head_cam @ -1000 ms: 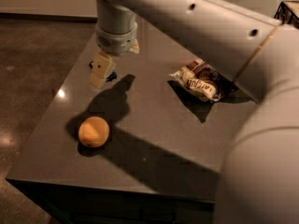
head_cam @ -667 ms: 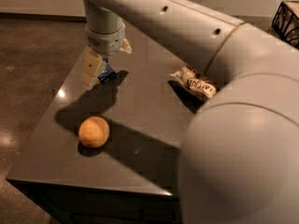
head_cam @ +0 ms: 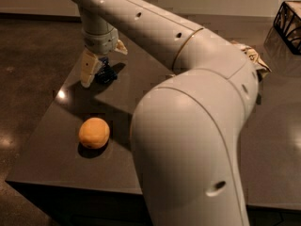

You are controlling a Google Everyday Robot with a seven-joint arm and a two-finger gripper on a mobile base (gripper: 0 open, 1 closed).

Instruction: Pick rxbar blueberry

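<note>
Rxbar blueberry (head_cam: 106,74) near the table (head_cam: 56,159) far-left edge, partly hidden, long axis unclear, beneath the pincer (head_cam: 104,66), fingers apart.

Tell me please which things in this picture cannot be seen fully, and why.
1. Camera view: the rxbar blueberry, beneath the pincer at the table's far corner, is partly covered by it; lettering too small to read.
2. Snack bag: mostly hidden behind the arm.
3. Wire basket: cut off by the right edge.
</note>
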